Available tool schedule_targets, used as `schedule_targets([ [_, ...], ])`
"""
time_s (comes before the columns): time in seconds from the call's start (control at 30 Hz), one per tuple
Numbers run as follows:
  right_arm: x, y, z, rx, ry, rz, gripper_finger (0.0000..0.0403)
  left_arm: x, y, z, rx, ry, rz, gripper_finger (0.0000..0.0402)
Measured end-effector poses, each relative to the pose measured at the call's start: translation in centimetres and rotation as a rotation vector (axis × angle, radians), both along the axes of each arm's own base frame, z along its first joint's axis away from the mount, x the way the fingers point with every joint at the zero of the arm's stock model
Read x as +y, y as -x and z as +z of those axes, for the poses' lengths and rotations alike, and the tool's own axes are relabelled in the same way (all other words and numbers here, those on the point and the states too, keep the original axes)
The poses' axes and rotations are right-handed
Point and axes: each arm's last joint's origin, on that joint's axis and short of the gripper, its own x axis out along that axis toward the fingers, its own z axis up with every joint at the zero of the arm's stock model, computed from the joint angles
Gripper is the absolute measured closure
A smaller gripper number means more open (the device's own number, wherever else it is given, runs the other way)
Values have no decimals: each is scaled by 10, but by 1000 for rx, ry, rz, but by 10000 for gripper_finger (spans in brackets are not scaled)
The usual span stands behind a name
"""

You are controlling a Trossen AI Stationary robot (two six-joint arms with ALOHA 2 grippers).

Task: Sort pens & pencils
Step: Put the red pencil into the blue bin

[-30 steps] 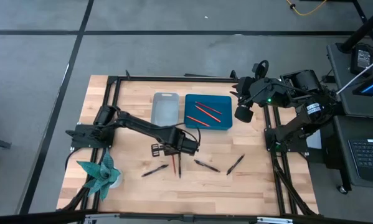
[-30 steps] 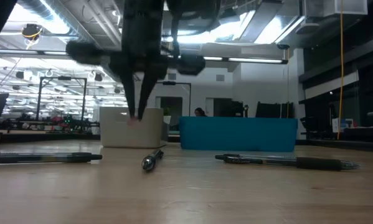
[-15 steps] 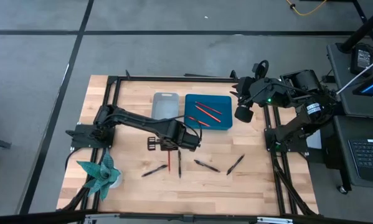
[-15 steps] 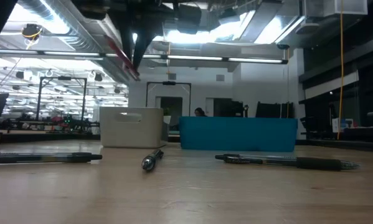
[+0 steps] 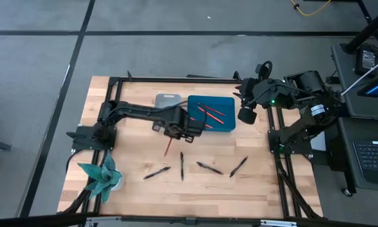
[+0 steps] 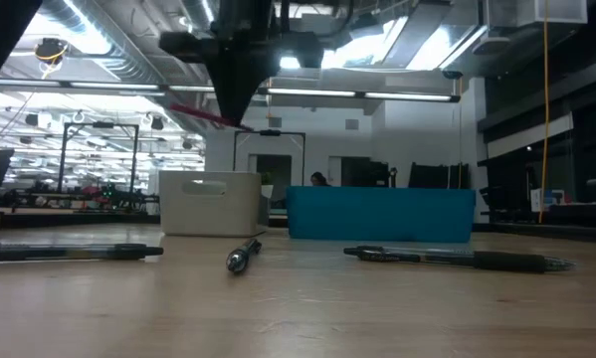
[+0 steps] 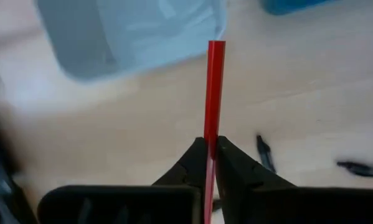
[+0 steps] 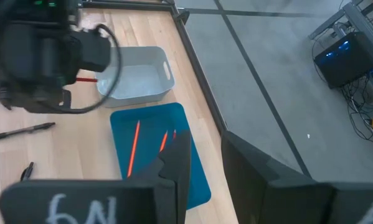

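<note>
Near edge: four dark pens (image 5: 182,166) are left lying on the table (image 5: 132,189) | Middle: a red pencil (image 7: 212,106) is pinched by the left gripper (image 7: 210,154), lifted near the blue tray (image 5: 226,123); it should be carried over the tray, then let go low | Far right corner: right gripper (image 8: 202,155) is held half open, empty | Hidden: pencil tip.

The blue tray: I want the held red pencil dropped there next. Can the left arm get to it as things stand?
Probably yes. The left gripper, shut on the red pencil, hangs just beside the blue tray, with only bare table between. The right gripper waits open near the tray's far side, not across the path.
</note>
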Motion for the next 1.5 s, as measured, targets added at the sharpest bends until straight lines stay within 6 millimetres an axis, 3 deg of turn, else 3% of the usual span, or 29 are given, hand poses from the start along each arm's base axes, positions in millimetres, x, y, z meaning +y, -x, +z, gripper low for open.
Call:
schedule_targets([
  [0.53, 0, 0, 0, 26, 33, 34, 310, 70, 3, 1, 114, -41, -497, 385],
  [0.93, 0, 0, 0, 7, 9, 9, 310, 95, -6, 7, 55, -117, -697, 385],
  [1.2, 0, 0, 0, -29, -37, -37, 310, 115, -23, 24, -66, -221, -792, 385],
  [1.5, 0, 0, 0, -67, -86, -86, 310, 144, -81, -4, -59, -258, -982, 384],
])
